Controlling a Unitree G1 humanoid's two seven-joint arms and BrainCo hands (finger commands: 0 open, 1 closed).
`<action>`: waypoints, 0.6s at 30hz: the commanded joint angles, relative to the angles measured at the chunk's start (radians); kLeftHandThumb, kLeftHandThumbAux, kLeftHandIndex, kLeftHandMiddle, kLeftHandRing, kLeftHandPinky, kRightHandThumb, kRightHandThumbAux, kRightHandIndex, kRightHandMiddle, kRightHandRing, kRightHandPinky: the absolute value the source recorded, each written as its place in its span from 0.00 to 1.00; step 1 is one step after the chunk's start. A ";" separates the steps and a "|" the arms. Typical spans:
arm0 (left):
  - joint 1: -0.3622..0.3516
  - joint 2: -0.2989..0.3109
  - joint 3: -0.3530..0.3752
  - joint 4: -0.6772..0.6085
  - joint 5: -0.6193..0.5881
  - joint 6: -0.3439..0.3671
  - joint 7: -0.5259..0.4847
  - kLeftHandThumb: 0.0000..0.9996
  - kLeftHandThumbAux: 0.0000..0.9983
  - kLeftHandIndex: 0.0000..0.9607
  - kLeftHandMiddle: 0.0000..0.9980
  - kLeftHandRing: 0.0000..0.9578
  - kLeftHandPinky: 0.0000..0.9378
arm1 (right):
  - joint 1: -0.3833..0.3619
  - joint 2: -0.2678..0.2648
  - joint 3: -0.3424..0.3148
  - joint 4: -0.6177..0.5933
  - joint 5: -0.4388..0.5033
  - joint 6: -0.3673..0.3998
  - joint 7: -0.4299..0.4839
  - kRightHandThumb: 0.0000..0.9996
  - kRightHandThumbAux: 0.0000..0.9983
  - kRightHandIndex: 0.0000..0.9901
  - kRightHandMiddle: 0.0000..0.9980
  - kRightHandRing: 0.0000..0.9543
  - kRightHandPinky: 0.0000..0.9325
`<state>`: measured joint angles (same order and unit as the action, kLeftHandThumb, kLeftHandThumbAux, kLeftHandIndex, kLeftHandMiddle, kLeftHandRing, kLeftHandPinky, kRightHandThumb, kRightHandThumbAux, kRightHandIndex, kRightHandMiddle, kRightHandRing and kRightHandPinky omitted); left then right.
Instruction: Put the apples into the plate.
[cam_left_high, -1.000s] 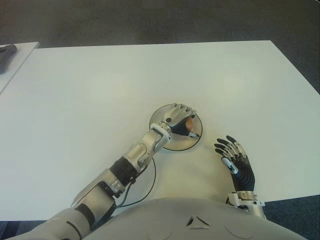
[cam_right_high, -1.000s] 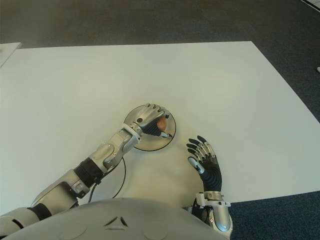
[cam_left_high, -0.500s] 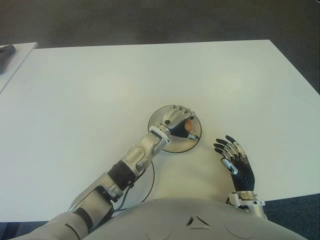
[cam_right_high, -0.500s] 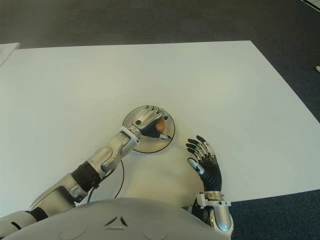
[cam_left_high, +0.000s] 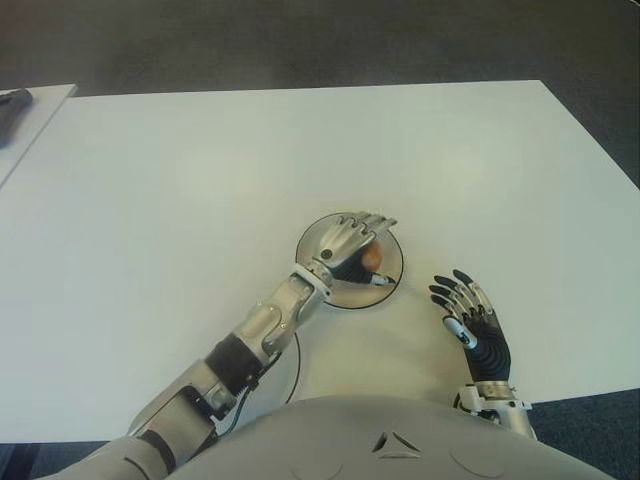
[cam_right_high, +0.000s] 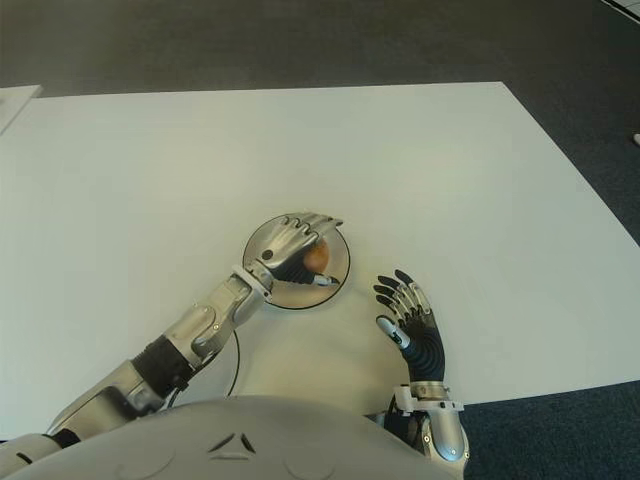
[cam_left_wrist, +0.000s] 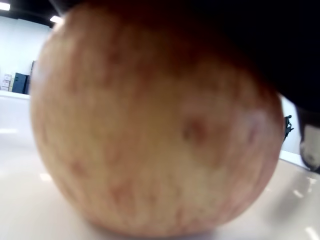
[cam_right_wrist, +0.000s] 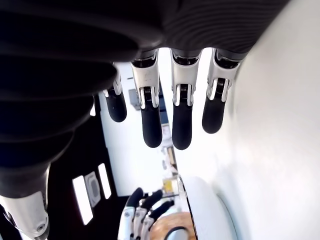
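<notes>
**Apple on the plate, left hand loosening over it**

Left eye view: the left hand (cam_left_high: 345, 243) reaches in over the plate (cam_left_high: 390, 285), palm down, forearm running back toward the robot's body. Its fingers (cam_left_high: 372, 222) fan out past the apple (cam_left_high: 370, 258), which shows just beneath and beside them on the plate's surface. They look relaxed rather than clamped, though some contact with the fruit cannot be ruled out. The right hand (cam_left_high: 468, 316) shows on the white table (cam_left_high: 200, 170), near the plate's right side, fingers spread and holding nothing.

Right eye view: same layout; the apple peeks out under the left fingertips, inside the plate's rim.

Left wrist view: the apple (cam_left_wrist: 150, 130) fills the frame, its base sitting on the pale plate surface, the dark palm close above it.

Right wrist view: the right fingers (cam_right_wrist: 150, 115) hang straight and apart, empty; beyond them the plate, apple and left hand are in sight.

Risk, as a judgement: if the left hand lifts away at a slant, a trailing finger could nudge the round apple and roll it over the shallow rim.
</notes>
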<state>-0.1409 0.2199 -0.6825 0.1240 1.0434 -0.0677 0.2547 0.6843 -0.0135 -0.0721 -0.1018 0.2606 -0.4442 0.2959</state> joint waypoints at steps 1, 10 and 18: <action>0.028 0.015 0.004 -0.049 0.018 0.035 -0.047 0.12 0.31 0.05 0.06 0.07 0.12 | 0.001 -0.007 -0.007 0.033 0.005 0.019 0.002 0.41 0.66 0.15 0.27 0.28 0.28; 0.054 0.034 0.013 -0.141 0.024 0.073 -0.137 0.10 0.31 0.00 0.00 0.00 0.05 | -0.004 -0.012 -0.009 0.036 -0.003 0.021 0.001 0.41 0.66 0.15 0.27 0.28 0.28; 0.054 0.041 0.022 -0.174 0.013 0.075 -0.189 0.11 0.32 0.00 0.00 0.00 0.03 | -0.006 -0.013 -0.012 0.037 -0.007 0.021 -0.003 0.40 0.67 0.15 0.27 0.28 0.28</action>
<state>-0.0951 0.2514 -0.6703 -0.0384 1.0577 -0.0005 0.0968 0.6681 -0.0222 -0.0821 -0.0886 0.2593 -0.4466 0.2988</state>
